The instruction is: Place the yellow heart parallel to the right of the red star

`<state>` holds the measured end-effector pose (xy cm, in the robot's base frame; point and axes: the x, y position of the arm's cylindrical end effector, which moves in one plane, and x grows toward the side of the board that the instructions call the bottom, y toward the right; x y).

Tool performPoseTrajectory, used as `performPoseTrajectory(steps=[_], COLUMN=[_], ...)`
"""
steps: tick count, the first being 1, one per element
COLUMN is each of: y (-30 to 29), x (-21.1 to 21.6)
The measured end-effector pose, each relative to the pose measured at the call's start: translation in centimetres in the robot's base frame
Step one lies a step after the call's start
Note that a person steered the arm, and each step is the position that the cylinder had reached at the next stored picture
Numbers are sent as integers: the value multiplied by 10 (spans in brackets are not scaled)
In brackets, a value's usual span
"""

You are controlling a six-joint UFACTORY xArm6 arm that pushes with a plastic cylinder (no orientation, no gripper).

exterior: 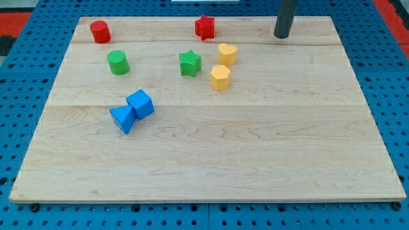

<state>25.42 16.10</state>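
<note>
The yellow heart lies on the wooden board, below and to the right of the red star, which sits near the view's top edge. A yellow hexagon sits just below the heart. My tip is near the top of the board, well to the right of the red star and up and to the right of the yellow heart, touching no block.
A green star lies left of the yellow heart. A red cylinder and a green cylinder are at the upper left. A blue cube touches a blue triangle. The board's top edge is close behind the red star.
</note>
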Motion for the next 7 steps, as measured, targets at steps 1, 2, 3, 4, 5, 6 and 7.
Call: performPoseTrajectory(steps=[1, 2, 3, 4, 5, 6, 7], y=[3, -4, -7, -63, -101, -122, -115], x=[0, 16, 39, 77, 101, 85, 52])
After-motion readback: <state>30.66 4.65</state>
